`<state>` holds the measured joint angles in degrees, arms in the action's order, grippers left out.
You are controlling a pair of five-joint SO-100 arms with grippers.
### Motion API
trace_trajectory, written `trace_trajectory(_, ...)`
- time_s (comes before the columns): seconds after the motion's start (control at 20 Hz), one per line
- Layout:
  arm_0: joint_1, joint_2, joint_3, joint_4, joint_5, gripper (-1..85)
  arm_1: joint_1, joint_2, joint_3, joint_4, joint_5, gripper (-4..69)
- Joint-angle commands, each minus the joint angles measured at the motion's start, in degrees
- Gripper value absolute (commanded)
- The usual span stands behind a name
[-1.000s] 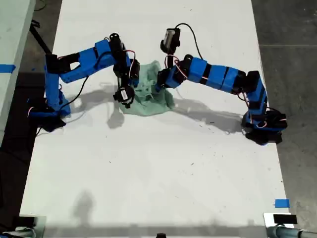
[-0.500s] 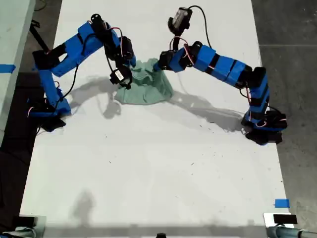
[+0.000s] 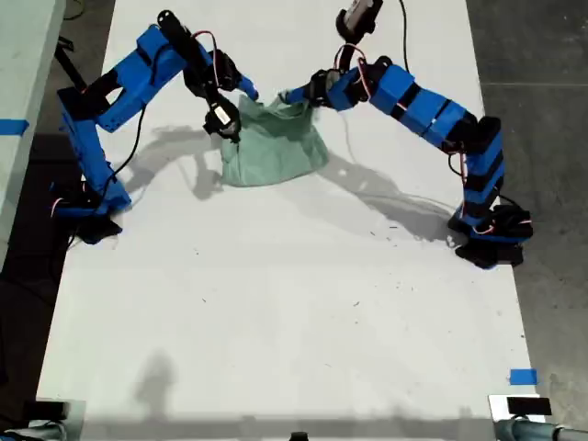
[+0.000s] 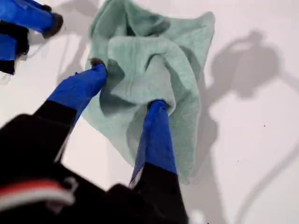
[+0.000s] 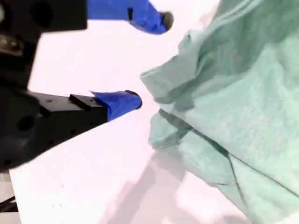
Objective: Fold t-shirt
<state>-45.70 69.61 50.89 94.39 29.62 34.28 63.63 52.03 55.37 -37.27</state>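
The pale mint-green t-shirt (image 3: pixel 276 147) is bunched on the white table near the exterior view's top centre, its upper edge drawn out between the two arms. My first gripper (image 3: pixel 241 95), on the arm at the exterior view's left, is shut on a thick fold of the t-shirt (image 4: pixel 187 70); in the first wrist view the cloth is wedged in that gripper (image 4: pixel 125 86). My second gripper (image 3: pixel 299 95) reaches in from the exterior view's right. It stands open (image 5: pixel 149 59), and the t-shirt (image 5: pixel 243 93) lies just beyond its tips, not between them.
The white table (image 3: pixel 276 322) stretches toward the exterior view's bottom. The arm bases stand at the exterior view's left edge (image 3: pixel 87 207) and right edge (image 3: pixel 487 234). A blue tape mark (image 3: pixel 522 377) sits at the exterior view's bottom right, with grey floor beyond.
Both arms have lifted and swung toward the exterior view's top. The t-shirt went with them and is now drawn out wider between the grippers.
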Motion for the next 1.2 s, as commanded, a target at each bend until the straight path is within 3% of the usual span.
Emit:
trace_trajectory(0.0,-4.7,7.2,-0.7,2.6,0.9,33.6,2.9,6.7,-3.0,3.3,-1.5,20.2)
trace_trajectory(0.25,-5.9,19.6,6.5,5.0,2.0,32.2,6.4,14.9,-0.9,15.6,-4.5,16.4)
trace_trajectory(0.35,-2.8,29.2,18.6,0.9,1.7,30.5,6.8,20.7,5.5,19.1,-5.2,15.5)
trace_trajectory(0.55,4.8,54.1,50.1,-10.3,-0.4,23.4,6.0,39.7,31.6,18.0,-3.5,13.5)
trace_trajectory(0.6,7.1,59.4,56.7,-11.9,-1.3,20.7,5.4,43.7,36.9,18.5,-3.2,9.6)
trace_trajectory(0.85,17.3,86.1,86.7,-17.4,-11.4,0.5,-1.5,66.7,69.2,15.5,11.2,3.3)
trace_trajectory(1.0,23.6,109.1,104.7,-19.1,-19.2,0.0,-5.8,87.8,90.4,12.3,22.7,0.3)
trace_trajectory(1.15,27.4,126.7,116.1,-16.9,-24.6,0.0,-12.5,111.5,106.9,13.4,33.9,-1.1)
